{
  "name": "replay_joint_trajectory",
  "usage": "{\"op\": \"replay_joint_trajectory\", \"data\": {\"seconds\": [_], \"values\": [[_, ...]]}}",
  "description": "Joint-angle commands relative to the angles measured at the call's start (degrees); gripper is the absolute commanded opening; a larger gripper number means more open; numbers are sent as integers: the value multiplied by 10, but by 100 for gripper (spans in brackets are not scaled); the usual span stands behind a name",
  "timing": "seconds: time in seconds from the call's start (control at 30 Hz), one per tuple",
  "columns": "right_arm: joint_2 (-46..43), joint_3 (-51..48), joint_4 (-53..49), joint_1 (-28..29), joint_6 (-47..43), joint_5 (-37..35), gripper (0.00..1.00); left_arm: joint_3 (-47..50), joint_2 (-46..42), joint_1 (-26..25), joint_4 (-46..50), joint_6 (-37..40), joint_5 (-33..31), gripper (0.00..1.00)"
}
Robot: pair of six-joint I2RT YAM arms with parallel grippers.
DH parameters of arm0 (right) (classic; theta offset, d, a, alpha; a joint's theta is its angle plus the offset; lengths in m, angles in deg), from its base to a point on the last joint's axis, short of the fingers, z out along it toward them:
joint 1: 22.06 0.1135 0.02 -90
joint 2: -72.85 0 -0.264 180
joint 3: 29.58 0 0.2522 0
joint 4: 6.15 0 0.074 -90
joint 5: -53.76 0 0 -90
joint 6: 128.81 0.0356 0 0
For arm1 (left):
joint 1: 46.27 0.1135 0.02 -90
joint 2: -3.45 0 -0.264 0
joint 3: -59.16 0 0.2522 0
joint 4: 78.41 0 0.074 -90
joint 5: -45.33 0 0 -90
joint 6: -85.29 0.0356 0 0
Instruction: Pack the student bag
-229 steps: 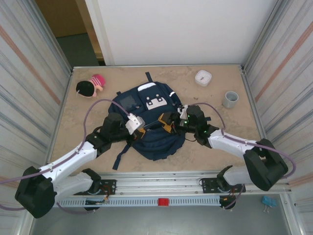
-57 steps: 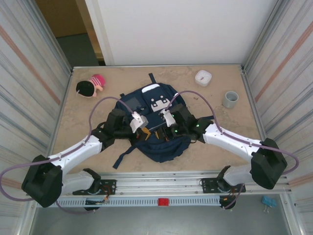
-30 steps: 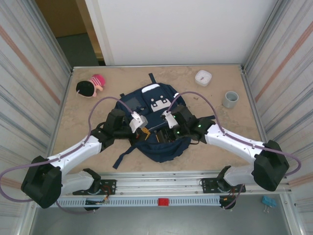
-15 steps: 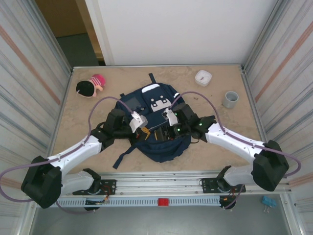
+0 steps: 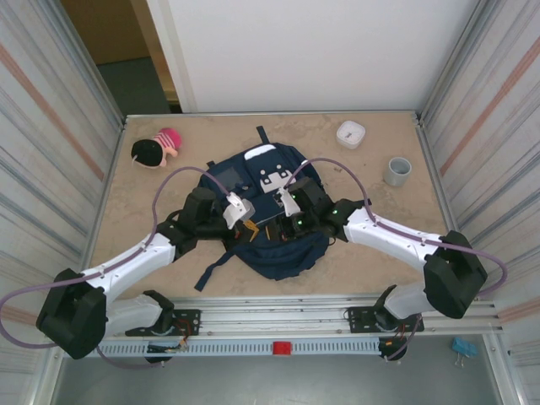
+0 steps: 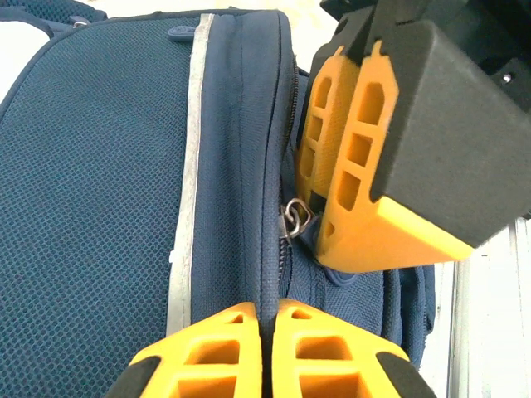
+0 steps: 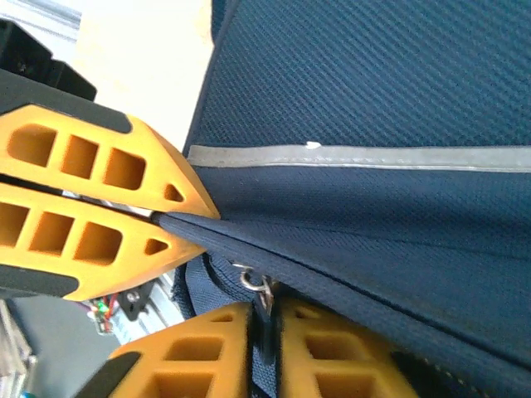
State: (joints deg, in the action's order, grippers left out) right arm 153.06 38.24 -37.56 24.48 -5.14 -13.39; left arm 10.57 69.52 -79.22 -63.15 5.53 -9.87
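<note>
Right jaws have just clamped your zip pull (image 7: 254, 283); left jaws pinch the bag (image 5: 278, 257) seam, as wrist views reveal.

From above, my own arms hide the middle of the student bag (image 5: 278, 257). In the wrist views the bottom edge crops my left tool (image 6: 267, 313) and right tool (image 7: 264, 313); the zipper pull (image 7: 251, 280) vanishes between the right fingers.
</note>
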Motion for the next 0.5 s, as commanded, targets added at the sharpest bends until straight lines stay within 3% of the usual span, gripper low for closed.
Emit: {"op": "replay_joint_trajectory", "data": {"seconds": [0.0, 0.13, 0.3, 0.47], "values": [[-13, 18, -47, -6, -12, -45, 7, -26, -16, 4, -12, 4, 8, 7], [-50, 2, -85, -43, -30, -50, 0, -25, -22, 5, 4, 10, -4, 7], [-89, -11, -134, -98, -68, -45, 0, -21, -34, 7, 13, 11, -12, 7], [-76, -13, -125, -98, -90, 4, 0, -18, -40, 8, 13, 11, -11, 7]]}}
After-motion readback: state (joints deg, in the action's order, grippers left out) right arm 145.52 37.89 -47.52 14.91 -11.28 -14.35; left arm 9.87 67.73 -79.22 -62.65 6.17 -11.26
